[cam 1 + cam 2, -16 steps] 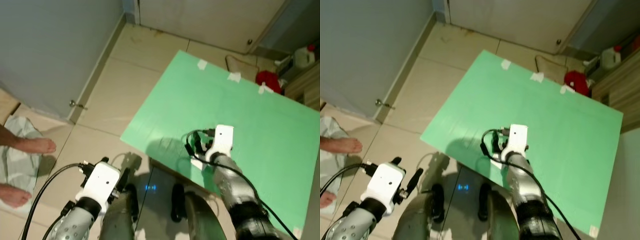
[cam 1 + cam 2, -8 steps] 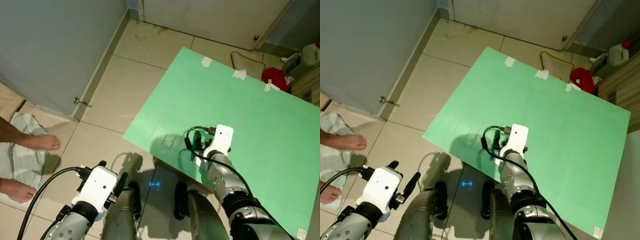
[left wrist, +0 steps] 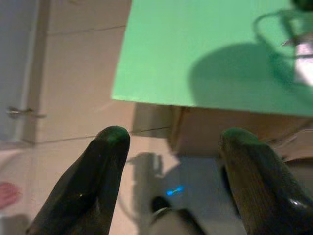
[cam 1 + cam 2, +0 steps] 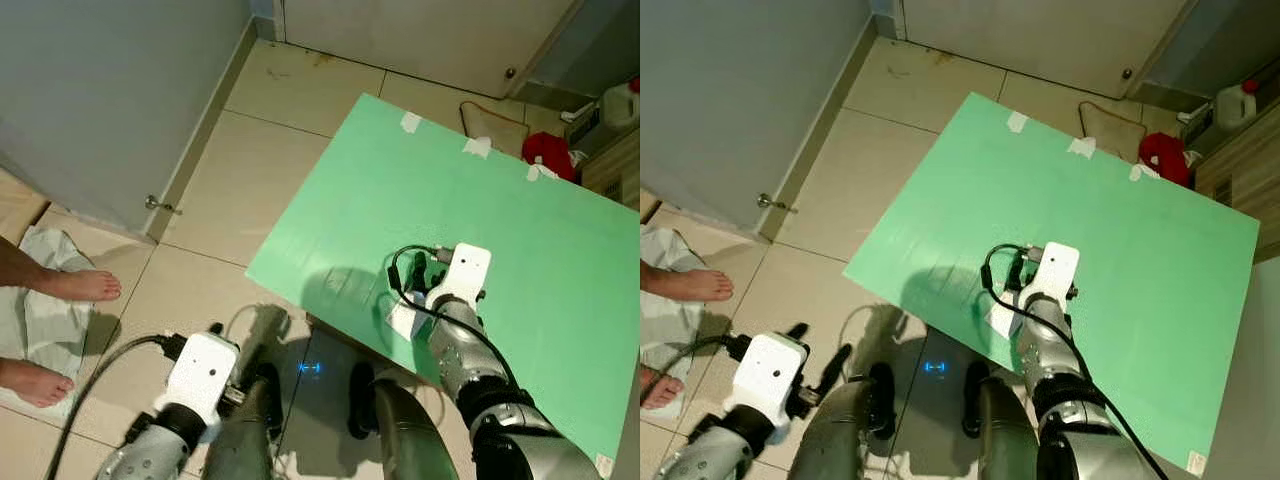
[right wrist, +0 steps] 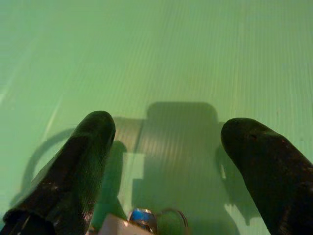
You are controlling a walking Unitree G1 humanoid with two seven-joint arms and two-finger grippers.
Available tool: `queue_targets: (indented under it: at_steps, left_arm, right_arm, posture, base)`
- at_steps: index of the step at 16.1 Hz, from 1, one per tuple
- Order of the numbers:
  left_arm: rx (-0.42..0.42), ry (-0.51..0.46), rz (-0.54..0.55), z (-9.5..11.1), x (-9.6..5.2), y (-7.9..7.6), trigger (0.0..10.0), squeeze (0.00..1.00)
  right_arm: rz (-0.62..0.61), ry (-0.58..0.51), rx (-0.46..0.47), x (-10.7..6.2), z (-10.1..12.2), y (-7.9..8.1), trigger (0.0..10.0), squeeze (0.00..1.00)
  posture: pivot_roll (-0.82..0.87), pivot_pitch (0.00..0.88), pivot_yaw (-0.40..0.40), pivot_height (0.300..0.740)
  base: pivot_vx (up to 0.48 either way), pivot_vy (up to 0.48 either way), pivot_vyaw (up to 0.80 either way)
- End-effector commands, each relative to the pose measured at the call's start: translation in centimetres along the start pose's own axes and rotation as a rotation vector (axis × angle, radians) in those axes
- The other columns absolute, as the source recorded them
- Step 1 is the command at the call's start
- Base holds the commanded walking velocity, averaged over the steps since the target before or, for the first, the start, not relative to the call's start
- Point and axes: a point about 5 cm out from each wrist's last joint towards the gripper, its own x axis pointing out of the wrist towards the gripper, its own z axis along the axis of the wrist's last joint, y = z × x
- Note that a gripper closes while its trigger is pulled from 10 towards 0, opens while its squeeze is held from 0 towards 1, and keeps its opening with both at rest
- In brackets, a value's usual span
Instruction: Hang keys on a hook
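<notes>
One small bunch of keys (image 5: 146,219) lies on the green board (image 4: 520,230), close under the right gripper (image 5: 168,147): in the right wrist view a blue-topped key, a thin wire ring and a pale tag peek out at the root of the two black fingers (image 5: 73,166), nearer the wrist than the fingertips. In the head views a pale tag (image 4: 405,318) rests on the board just beside the right wrist, on its left side. The long axis of the bunch cannot be told, since so little of it shows.

Judging from this, the keys sit behind the fingertips, so the right arm would likely have to draw back toward the robot's body before it can close on them. That gripper is spread wide and holds nothing, its fingers pointing out over the board, the forearm reaching forward from the board's near edge.

Far from the keys, the left gripper (image 3: 171,142) is also spread wide and empty, held high over the tiled floor (image 4: 240,170) beside the board's near left corner. No hook can be made out.
</notes>
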Motion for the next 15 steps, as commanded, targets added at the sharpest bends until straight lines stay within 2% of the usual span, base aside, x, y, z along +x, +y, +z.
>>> queue_targets:
  at_steps: [1,2,3,5,6,7,9,10,12,15]
  left_arm:
    - [-0.04,0.022,-0.032,-1.1,-0.4,-0.5,10.0,0.0]
    - [-0.028,0.015,-0.045,-1.4,-0.3,-0.7,10.0,0.0]
    - [-0.006,-0.015,-0.122,-1.9,0.4,-1.8,10.0,0.0]
    - [0.043,-0.05,-0.188,-2.0,1.0,-2.5,10.0,0.0]
    - [0.177,-0.091,-0.223,-2.4,1.6,-2.8,10.0,0.0]
    - [0.23,-0.103,-0.214,-2.6,1.7,-2.7,10.0,0.0]
    - [0.371,-0.137,-0.106,-3.3,2.0,-1.7,10.0,0.0]
    - [0.427,-0.142,0.021,-4.1,1.8,-0.4,10.0,0.0]
    - [0.448,-0.158,0.11,-4.8,1.6,0.3,10.0,0.0]
    - [0.429,-0.182,0.1,-5.3,1.7,-0.7,10.0,0.0]
  right_arm:
    - [-0.019,0.044,0.011,-0.5,-1.4,-0.4,10.0,0.0]
    - [-0.021,0.046,0.009,-0.5,-1.5,-0.4,10.0,0.0]
    - [-0.026,0.049,0.003,-0.5,-1.6,-0.7,10.0,0.0]
    - [-0.026,0.048,-0.001,-0.4,-1.5,-0.7,10.0,0.0]
    - [-0.025,0.044,-0.008,-0.4,-1.5,-0.6,10.0,0.0]
    - [-0.025,0.043,-0.011,-0.4,-1.5,-0.6,10.0,0.0]
    - [-0.02,0.034,-0.016,-0.4,-1.4,-0.5,10.0,0.0]
    - [-0.012,0.026,-0.018,-0.4,-1.3,-0.3,10.0,0.0]
    - [0.006,0.021,-0.026,-0.3,-1.1,-0.1,10.0,0.0]
    - [-0.002,0.052,-0.044,-0.3,-1.6,-0.7,10.0,0.0]
  posture:
    - [0.23,0.405,-0.027,0.722]
    - [0.23,0.406,-0.03,0.722]
    - [0.22,0.41,-0.032,0.722]
    - [0.21,0.41,-0.035,0.722]
    - [0.21,0.41,-0.038,0.722]
    - [0.2,0.412,-0.039,0.722]
    - [0.19,0.411,-0.04,0.722]
    - [0.18,0.41,-0.042,0.722]
    - [0.17,0.411,-0.05,0.722]
    - [0.16,0.413,-0.056,0.722]
  base:
    - [0.0,0.0,0.0]
    - [0.0,0.0,0.0]
    - [0.0,0.0,0.0]
    - [0.0,0.0,0.0]
    - [0.0,0.0,0.0]
    - [0.0,0.0,0.0]
    - [0.0,0.0,0.0]
    - [0.0,0.0,0.0]
    - [0.0,0.0,0.0]
    - [0.0,0.0,0.0]
